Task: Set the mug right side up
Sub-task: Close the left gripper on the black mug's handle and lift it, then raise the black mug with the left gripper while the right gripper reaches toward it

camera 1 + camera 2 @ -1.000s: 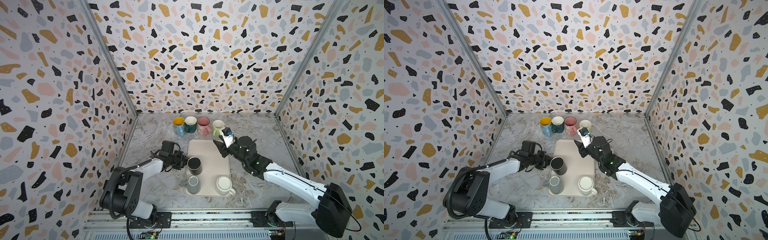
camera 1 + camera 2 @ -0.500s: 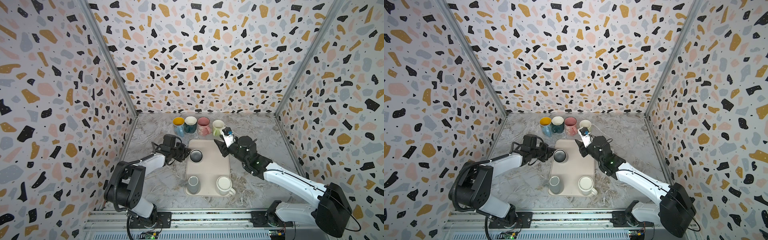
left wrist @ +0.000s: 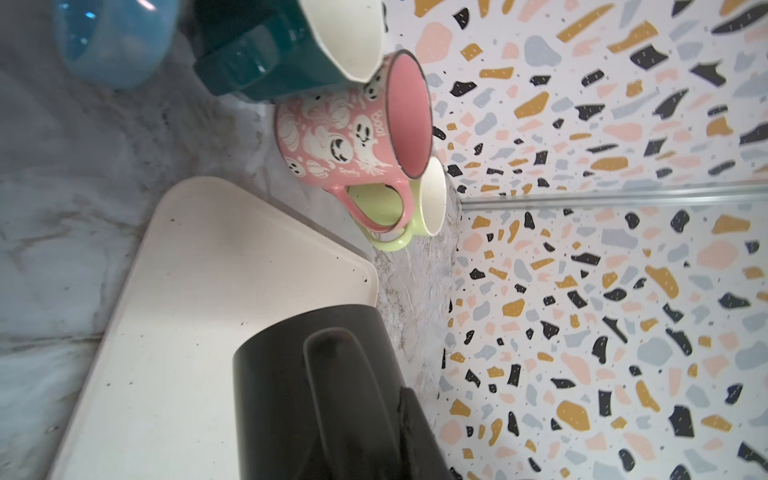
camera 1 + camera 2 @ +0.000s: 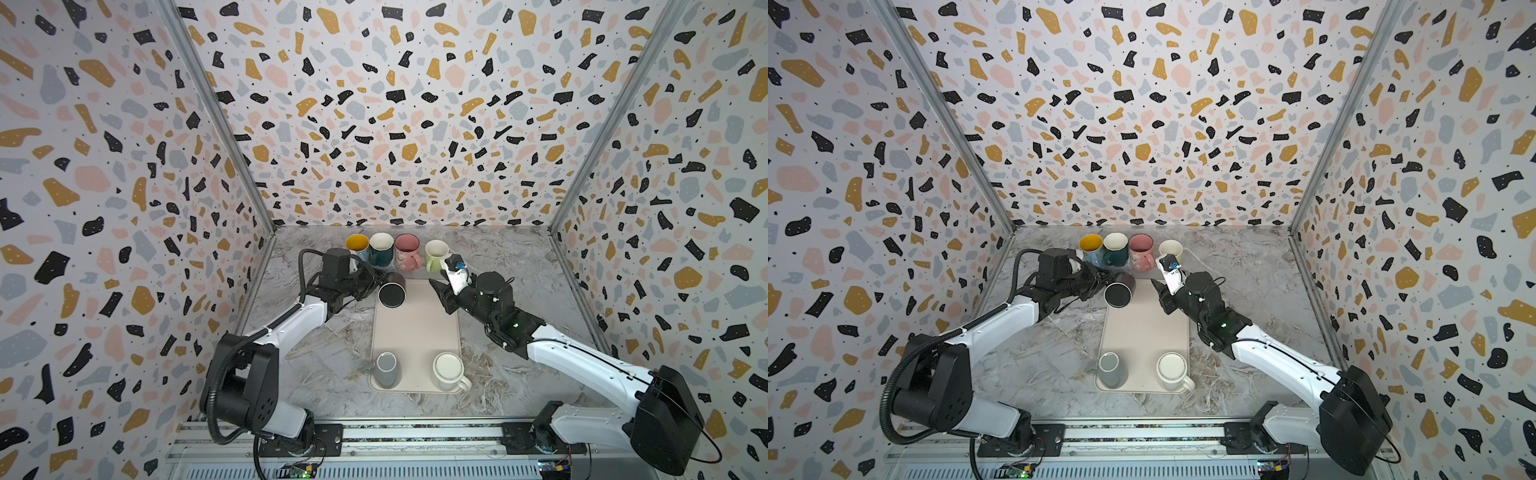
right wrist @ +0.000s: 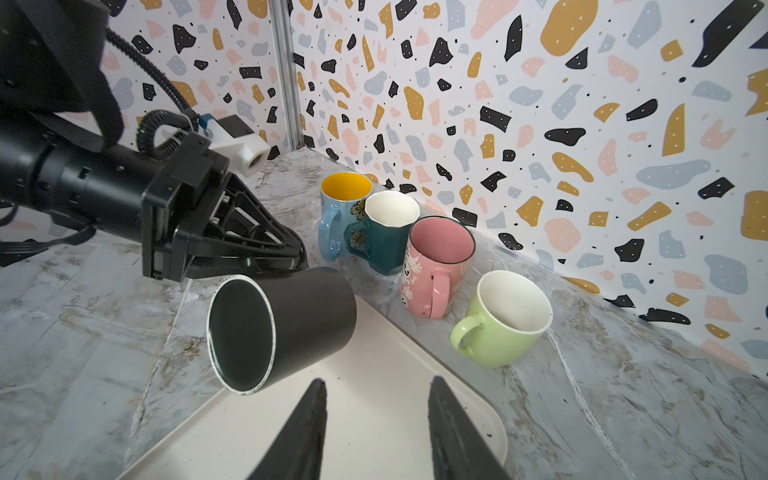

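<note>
The black mug [image 4: 392, 291] [image 4: 1119, 291] hangs tipped on its side over the far left corner of the beige tray [image 4: 415, 332]. Its open mouth faces the near side in both top views. My left gripper [image 4: 375, 280] [image 5: 297, 257] is shut on the mug's handle [image 3: 332, 374], which lies on the side away from the right wrist camera. In the right wrist view the mug [image 5: 282, 328] is clear of the tray surface. My right gripper [image 4: 439, 296] [image 5: 377, 381] stands open and empty over the tray's far right part, just right of the mug.
Several upright mugs line the back: blue with a yellow inside [image 4: 357, 245], teal [image 4: 381, 248], pink [image 4: 407, 251], light green [image 4: 436, 254]. A grey mug [image 4: 386, 369] and a white mug [image 4: 449, 370] stand at the tray's near end. Patterned walls close three sides.
My left gripper has carried the black mug from the middle of the tray's left side toward its far left corner, near the row of mugs. The right arm has barely moved.
</note>
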Motion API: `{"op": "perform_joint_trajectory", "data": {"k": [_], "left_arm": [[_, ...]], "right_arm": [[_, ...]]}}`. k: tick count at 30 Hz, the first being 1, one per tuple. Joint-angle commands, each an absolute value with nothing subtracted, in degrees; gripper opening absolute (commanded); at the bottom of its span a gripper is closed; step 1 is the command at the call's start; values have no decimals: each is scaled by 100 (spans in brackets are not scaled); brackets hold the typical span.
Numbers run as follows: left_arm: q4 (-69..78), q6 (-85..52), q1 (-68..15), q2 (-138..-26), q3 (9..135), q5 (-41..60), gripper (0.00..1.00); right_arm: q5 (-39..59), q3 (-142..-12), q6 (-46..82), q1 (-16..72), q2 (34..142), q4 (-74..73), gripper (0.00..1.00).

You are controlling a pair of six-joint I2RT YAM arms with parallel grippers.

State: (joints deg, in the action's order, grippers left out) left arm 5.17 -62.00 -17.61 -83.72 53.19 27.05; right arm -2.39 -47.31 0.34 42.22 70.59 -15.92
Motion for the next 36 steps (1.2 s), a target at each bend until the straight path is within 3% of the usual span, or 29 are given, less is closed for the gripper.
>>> {"op": "perform_joint_trajectory", "data": {"k": [1,7,14,27,36], "left_arm": [[994,-4947,-1935,-7914,5587,2965,0],[458,-3242,-2228,-7416,5813,2395,0],[868,-2135,-2696,-6967,5506,1437,0],[3712,-1108,-3627,-6039,3850,195,0],[5732,-364,-3932,-5954,2809,-276,0]], "right_arm": [[-303,-4957,33,4201,6884,-1465,42],[-298,-5056,0,4201,6854,-1347,42],[-206,-5155,23,4201,6720,-1198,42],[145,-5516,129,4201,6627,-735,41],[1557,-6788,477,4008,7121,635,36]]}}
